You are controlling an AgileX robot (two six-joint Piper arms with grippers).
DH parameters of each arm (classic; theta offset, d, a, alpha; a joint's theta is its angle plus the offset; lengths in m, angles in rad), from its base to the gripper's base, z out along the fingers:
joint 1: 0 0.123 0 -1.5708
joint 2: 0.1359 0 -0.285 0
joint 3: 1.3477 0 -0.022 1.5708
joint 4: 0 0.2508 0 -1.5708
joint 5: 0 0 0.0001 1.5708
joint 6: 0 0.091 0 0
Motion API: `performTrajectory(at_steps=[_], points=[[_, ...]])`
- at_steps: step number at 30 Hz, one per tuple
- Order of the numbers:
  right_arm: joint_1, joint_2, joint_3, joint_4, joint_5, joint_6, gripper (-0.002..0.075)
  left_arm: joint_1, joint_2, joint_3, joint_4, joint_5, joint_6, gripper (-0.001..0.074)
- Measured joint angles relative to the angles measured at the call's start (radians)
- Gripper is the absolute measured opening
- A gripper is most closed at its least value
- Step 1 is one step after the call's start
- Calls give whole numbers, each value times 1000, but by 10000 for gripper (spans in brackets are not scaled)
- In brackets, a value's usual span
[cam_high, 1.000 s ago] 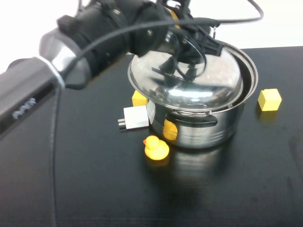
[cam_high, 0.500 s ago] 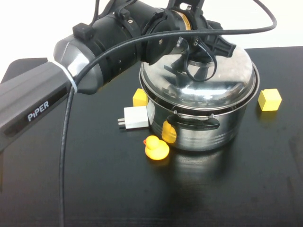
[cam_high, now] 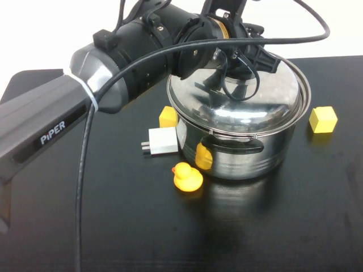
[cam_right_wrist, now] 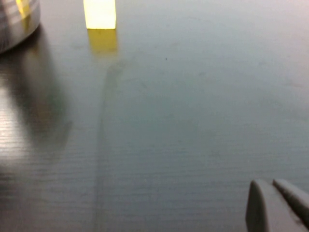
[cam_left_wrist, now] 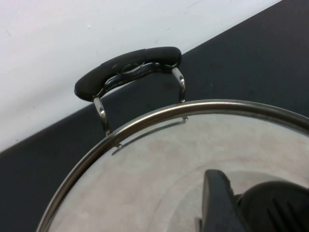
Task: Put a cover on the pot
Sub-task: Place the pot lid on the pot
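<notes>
Now the domed lid (cam_high: 238, 93) sits off-centre on the pot (cam_high: 241, 150) at mid-surface, still slightly tilted; covering isn't done. Left gripper (cam_high: 241, 56) sits at its knob, fingers' state unclear. Right gripper (cam_right_wrist: 277, 205), fingers closed, rests low, well apart.

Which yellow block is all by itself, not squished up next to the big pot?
The yellow cube on the robot's right stands apart on the black table. The other yellow block sits behind the white plug, against the steel pot.
</notes>
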Motion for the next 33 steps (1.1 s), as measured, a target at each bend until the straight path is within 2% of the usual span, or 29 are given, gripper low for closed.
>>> performTrajectory(at_steps=[17, 33], points=[[0, 0, 0, 0, 0, 0, -2, 0, 0, -15, -56, 66, 6, 317], [0, 0, 0, 0, 0, 0, -2, 0, 12, -9, -64, -49, -3, 317]])
